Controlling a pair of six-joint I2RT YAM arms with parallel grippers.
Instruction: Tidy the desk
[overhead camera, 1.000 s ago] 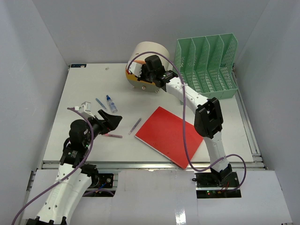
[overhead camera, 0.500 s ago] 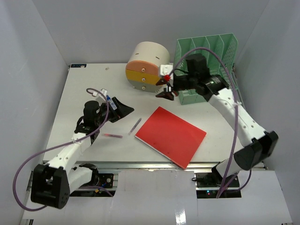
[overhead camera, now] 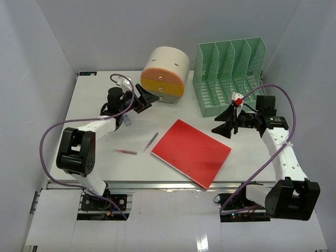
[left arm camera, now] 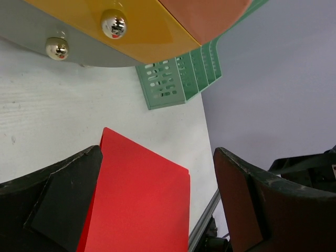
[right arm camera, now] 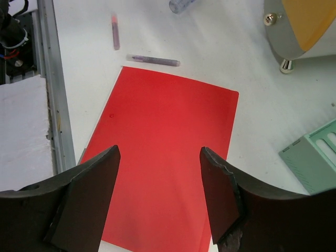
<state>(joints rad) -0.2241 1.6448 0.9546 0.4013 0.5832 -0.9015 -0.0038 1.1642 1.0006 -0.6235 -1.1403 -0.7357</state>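
Note:
The white desk holds a red flat folder near its front middle. A red pen and a purple pen lie left of the folder. My left gripper is open and empty, just left of the round drawer unit. In the left wrist view it looks past the drawer knobs toward the folder. My right gripper is open and empty, right of the folder's far corner. In the right wrist view it hovers over the folder.
A green slotted file rack stands at the back right, also seen in the wrist views. A small clear tube lies by the left arm. The metal rail runs along the front edge.

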